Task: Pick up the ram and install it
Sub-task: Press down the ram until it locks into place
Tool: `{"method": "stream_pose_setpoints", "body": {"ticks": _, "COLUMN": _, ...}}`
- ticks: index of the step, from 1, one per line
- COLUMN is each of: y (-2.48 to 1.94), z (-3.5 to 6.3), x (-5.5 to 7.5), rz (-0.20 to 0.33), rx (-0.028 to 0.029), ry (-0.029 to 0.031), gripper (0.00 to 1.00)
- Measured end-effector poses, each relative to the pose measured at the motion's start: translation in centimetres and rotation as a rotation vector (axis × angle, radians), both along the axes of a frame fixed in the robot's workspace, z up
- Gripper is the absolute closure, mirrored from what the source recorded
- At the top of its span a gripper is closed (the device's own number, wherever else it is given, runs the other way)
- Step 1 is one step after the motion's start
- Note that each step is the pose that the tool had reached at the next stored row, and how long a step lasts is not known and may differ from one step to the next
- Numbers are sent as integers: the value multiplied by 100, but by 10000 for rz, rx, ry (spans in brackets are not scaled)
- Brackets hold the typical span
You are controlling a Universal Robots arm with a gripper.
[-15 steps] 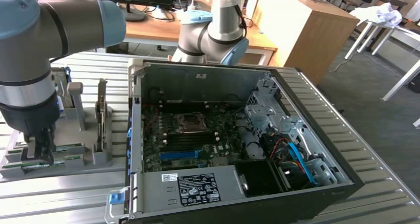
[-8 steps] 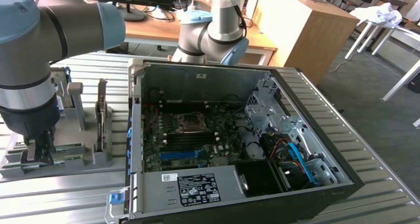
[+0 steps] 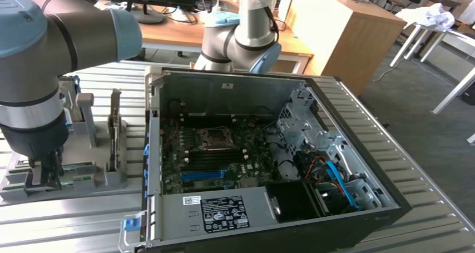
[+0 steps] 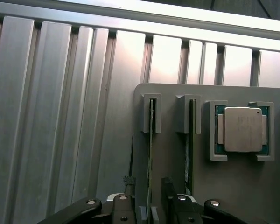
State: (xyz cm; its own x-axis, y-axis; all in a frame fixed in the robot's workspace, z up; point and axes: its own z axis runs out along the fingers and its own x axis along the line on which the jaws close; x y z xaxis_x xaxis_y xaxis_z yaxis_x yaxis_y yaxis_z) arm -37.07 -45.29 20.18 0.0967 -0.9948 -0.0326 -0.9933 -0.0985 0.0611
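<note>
The end effector [image 4: 149,198] is down over the grey holder [image 4: 172,163], which lies on the ribbed metal surface [image 4: 60,121]. Its fingers [image 4: 168,189] stand apart, one on each side of the ram [image 4: 150,140], with a gap showing to either side of the stick, so nothing is clamped. The ram stands on its edge in one slot of the holder, its end seated in a small raised bracket. A second ram stick [image 4: 191,140] stands on edge in the neighbouring slot of the holder, and beyond that a processor chip [image 4: 242,129] with a silver lid lies flat in its own recess of the holder.

In the exterior view the arm reaches straight down and the end effector [image 3: 42,175] meets the holder [image 3: 97,178] at its near end. A taller upright card [image 3: 115,130] stands in the holder. Just beside the holder, on the exterior view's right, lies the open computer case [image 3: 222,94] with its motherboard [image 3: 215,158] exposed.
</note>
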Motion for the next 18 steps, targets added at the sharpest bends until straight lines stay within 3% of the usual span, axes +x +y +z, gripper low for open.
{"method": "stream_pose_setpoints", "body": {"ticks": 15, "y": 0, "z": -55, "x": 0, "rz": 1, "rx": 1, "ry": 2, "gripper": 65}}
{"method": "stream_pose_setpoints", "body": {"ticks": 18, "y": 0, "z": -55, "x": 0, "rz": 1, "rx": 1, "ry": 2, "gripper": 78}}
